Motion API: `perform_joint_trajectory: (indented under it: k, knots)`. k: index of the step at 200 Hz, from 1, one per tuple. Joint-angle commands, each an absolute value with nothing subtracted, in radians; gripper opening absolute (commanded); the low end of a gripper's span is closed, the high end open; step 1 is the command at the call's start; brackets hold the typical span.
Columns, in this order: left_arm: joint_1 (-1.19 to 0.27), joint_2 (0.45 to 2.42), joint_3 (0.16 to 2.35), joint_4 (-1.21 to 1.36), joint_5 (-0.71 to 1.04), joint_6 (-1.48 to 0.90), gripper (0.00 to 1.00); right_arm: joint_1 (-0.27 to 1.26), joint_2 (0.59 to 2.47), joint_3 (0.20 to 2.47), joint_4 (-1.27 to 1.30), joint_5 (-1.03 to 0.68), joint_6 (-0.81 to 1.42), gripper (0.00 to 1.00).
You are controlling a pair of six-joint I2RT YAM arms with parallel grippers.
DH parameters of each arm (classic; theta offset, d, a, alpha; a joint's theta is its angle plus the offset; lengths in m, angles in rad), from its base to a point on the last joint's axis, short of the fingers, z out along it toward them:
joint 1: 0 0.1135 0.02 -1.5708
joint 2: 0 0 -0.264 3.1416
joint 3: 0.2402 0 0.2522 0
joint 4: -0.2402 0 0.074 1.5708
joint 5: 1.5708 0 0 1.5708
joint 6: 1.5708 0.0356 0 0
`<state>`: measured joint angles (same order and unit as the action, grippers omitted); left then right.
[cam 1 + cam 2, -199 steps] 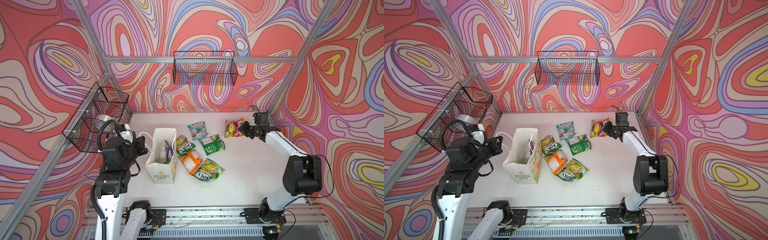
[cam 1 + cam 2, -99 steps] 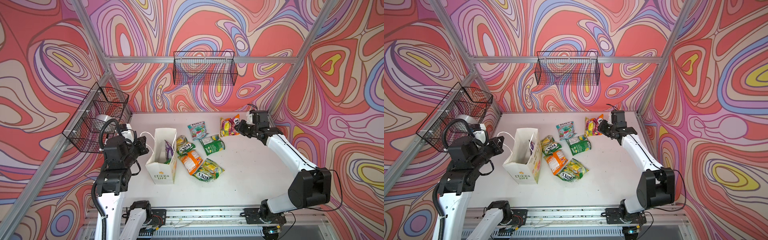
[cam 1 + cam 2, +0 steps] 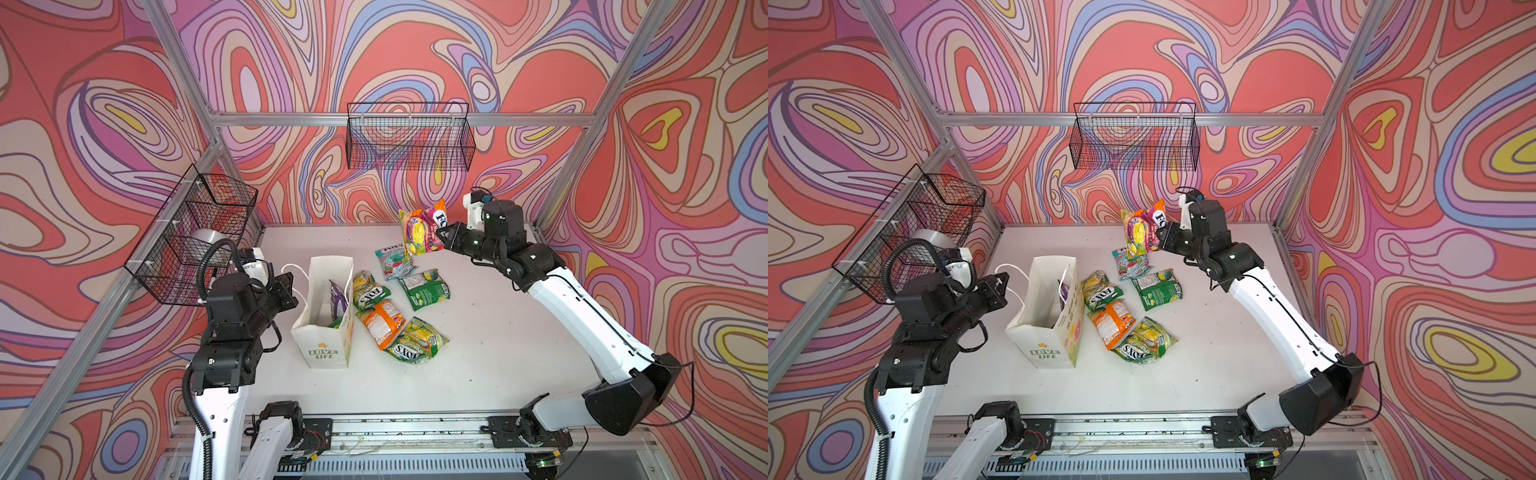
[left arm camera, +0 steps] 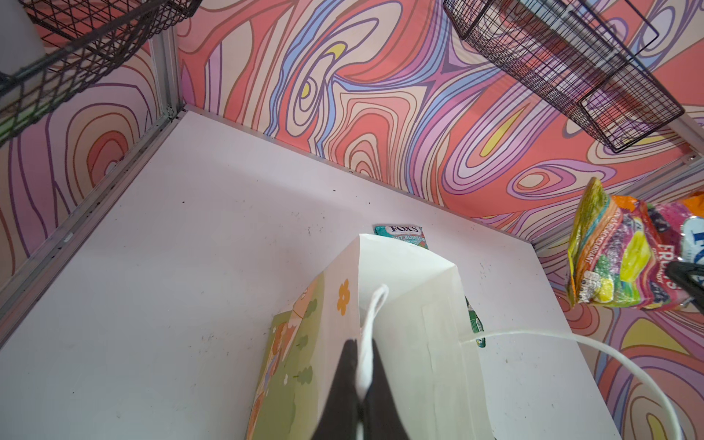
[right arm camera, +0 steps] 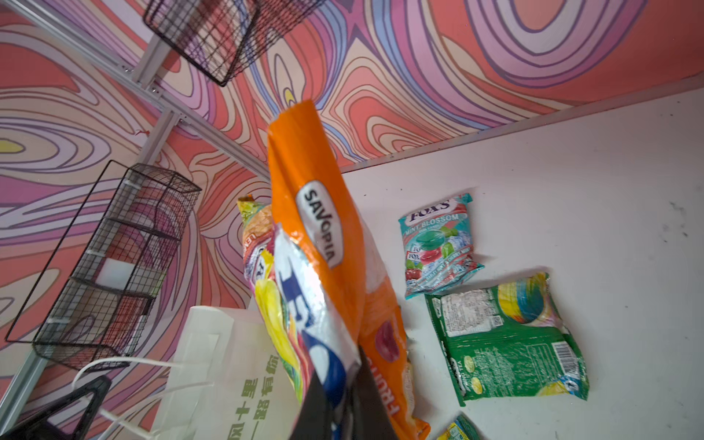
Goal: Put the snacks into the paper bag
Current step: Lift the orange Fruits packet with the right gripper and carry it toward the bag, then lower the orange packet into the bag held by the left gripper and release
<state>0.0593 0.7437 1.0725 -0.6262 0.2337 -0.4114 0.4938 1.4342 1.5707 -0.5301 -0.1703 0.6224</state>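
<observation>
The white paper bag stands open at the left of the table. A purple packet lies inside it. My left gripper is shut on the bag's near cord handle; it shows beside the bag in both top views. My right gripper is shut on an orange, yellow and pink fruit snack packet and holds it upright in the air at the back, above the teal packet. The held packet hangs from the right gripper. Several more snacks lie right of the bag.
One black wire basket hangs on the back wall and another on the left wall, above my left arm. Aluminium frame posts stand at the back corners. The second cord handle loops out loose from the bag.
My right gripper has lifted the fruit packet off the table and carried it left, towards the bag. The left arm has barely moved and still holds the handle.
</observation>
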Motion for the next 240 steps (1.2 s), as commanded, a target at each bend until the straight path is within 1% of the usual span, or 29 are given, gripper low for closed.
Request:
perform_joint_trajectory:
  k: [1, 43, 71, 87, 122, 151, 176, 196, 240]
  knots:
    - [0.055, 0.747, 1.062, -0.598, 0.252, -0.396, 0.00, 0.560, 1.428, 1.678, -0.505, -0.137, 0.608, 0.00]
    - [0.055, 0.749, 1.061, -0.594, 0.270, -0.397, 0.00, 0.703, 1.506, 1.795, -0.483, -0.132, 0.573, 0.00]
    - [0.054, 0.746, 1.062, -0.591, 0.287, -0.400, 0.00, 0.802, 1.618, 1.911, -0.474, -0.130, 0.544, 0.00]
    - [0.051, 0.738, 1.062, -0.594, 0.262, -0.397, 0.00, 0.854, 1.699, 1.993, -0.491, -0.116, 0.526, 0.00]
    - [0.051, 0.710, 1.063, -0.603, 0.213, -0.390, 0.00, 0.913, 1.851, 2.158, -0.573, -0.090, 0.486, 0.00]
    - [0.051, 0.680, 1.055, -0.597, 0.170, -0.386, 0.00, 0.933, 1.885, 2.138, -0.585, -0.072, 0.477, 0.00]
    - [0.051, 0.690, 1.057, -0.601, 0.173, -0.391, 0.00, 0.946, 1.888, 2.096, -0.594, -0.052, 0.475, 0.00]
    - [0.051, 0.699, 1.059, -0.609, 0.157, -0.396, 0.00, 0.966, 1.882, 2.068, -0.615, -0.006, 0.462, 0.00]
    - [0.051, 0.699, 1.060, -0.612, 0.153, -0.394, 0.00, 0.998, 1.924, 2.119, -0.729, 0.047, 0.426, 0.00]
